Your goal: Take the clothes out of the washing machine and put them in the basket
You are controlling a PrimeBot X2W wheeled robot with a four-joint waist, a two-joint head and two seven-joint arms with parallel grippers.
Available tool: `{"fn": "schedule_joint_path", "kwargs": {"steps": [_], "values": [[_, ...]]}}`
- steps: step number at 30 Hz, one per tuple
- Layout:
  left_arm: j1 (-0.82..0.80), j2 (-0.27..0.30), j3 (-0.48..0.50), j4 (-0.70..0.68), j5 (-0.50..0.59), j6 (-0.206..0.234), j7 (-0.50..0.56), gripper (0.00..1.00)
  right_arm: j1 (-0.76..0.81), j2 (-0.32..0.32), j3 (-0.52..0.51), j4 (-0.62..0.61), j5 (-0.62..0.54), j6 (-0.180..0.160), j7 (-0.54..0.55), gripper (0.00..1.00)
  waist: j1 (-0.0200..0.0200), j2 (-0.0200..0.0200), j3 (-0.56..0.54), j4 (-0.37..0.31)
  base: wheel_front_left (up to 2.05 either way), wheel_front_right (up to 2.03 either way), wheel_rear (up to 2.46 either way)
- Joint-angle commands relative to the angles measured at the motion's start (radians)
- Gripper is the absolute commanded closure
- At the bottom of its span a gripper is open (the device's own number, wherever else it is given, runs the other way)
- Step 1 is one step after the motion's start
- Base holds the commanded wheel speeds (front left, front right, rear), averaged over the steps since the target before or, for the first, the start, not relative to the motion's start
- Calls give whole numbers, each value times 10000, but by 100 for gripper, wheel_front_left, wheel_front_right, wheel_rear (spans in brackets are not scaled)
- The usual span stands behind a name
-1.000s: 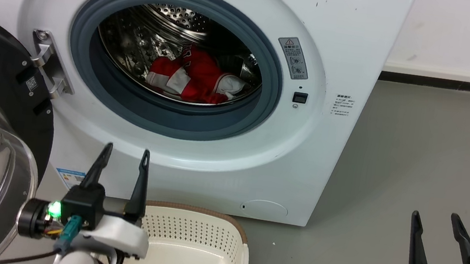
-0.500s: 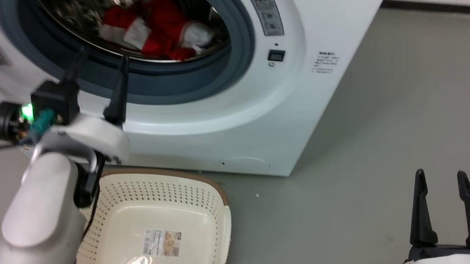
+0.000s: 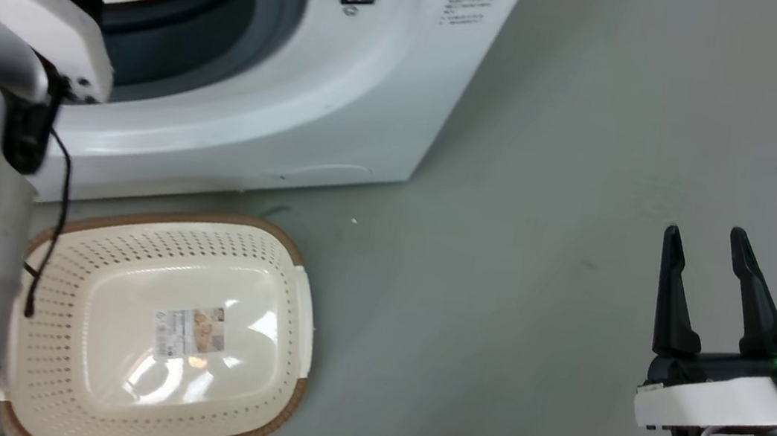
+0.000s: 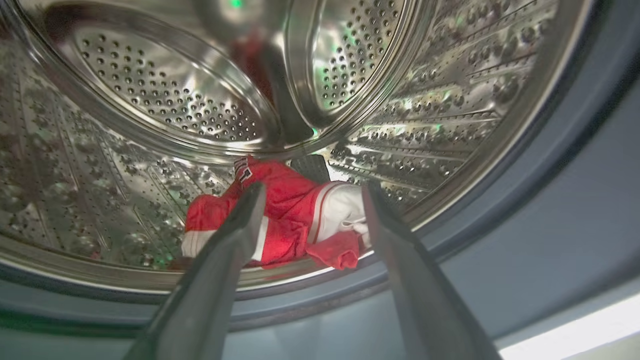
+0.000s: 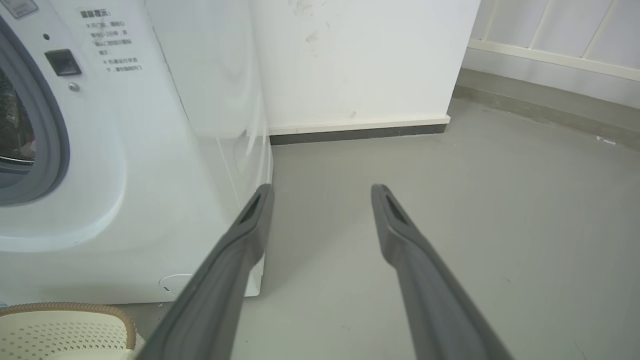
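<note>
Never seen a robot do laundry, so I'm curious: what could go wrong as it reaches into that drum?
The open left hand points at the clothes, which lie low by the grey door seal; its fingers could scrape the seal or the drum. A shallow pinch might let the garment slip before the basket.

The left gripper has moved from beside the basket to the washing machine porthole, facing the clothes

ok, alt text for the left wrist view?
The left gripper, its two dark fingers spread open, points into the washing machine's perforated steel drum at a crumpled red fabric garment with white panels lying on the drum's bottom. The grey porthole seal curves along the right and lower edges.
</note>
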State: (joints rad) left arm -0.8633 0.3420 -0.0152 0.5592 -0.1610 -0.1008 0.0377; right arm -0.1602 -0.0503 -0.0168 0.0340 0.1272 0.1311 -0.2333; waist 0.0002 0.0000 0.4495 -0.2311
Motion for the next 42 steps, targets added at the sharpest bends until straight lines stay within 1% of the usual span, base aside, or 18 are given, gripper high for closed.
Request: {"fn": "schedule_joint_path", "kwargs": {"steps": [1,7,14,16,20,28,31,35,36,37,38,39,42], "values": [[-193,147,5,57,-5,-35,153,0,-199,3,65,28,67,-7,-61,0,-2,0,675,-605,0,0,0],[-1613,944,-172,720,-225,-213,1262,0,-650,4,402,385,482,-7,-275,0,-2,0,1499,-1203,0,0,0],[-3163,1685,-560,1174,-552,-277,2655,0,-1009,4,745,459,868,-7,-322,0,-2,0,2242,-1713,0,0,0],[-3491,1862,-718,1304,-672,-286,3198,0,-1018,3,821,420,970,-7,-314,0,-2,0,2361,-1834,0,0,0],[-4112,2328,-1347,1345,-854,-285,4310,0,-1052,3,939,326,1126,-7,-312,0,-2,0,2590,-2025,0,0,0],[-4800,2903,-2227,1213,-1386,-289,6916,0,-1069,3,1102,220,1280,-7,-313,0,-2,0,2884,-2214,0,0,0],[-4828,3027,-2286,1161,-1560,-290,7810,0,-1116,3,1161,229,1357,-7,-313,0,-2,0,2964,-2250,0,0,0],[-4623,3086,-2243,962,-1748,-108,8748,0,-1139,1,1205,264,1441,-7,-313,0,-2,0,3008,-2300,0,0,0],[-4550,3104,-2255,876,-1774,-66,8914,15,-1143,1,1202,277,1457,-7,-313,0,-2,0,3011,-2307,0,0,0],[-4494,3115,-2233,754,-1797,-18,9001,52,-1147,1,1204,294,1451,-7,-314,0,-2,0,3012,-2315,0,0,0],[-4455,3108,-2166,629,-1894,39,9043,74,-1156,3,1204,305,1469,-7,-314,0,-2,0,3018,-2318,0,0,0],[-4418,3088,-2116,532,-1962,109,9115,100,-1176,1,1207,308,1489,-7,-314,0,-2,0,3022,-2322,0,0,0],[-4290,3155,-2072,237,-2018,250,9316,100,-1233,1,1233,307,1597,-7,-314,0,-2,0,3015,-2334,0,0,0]]}}
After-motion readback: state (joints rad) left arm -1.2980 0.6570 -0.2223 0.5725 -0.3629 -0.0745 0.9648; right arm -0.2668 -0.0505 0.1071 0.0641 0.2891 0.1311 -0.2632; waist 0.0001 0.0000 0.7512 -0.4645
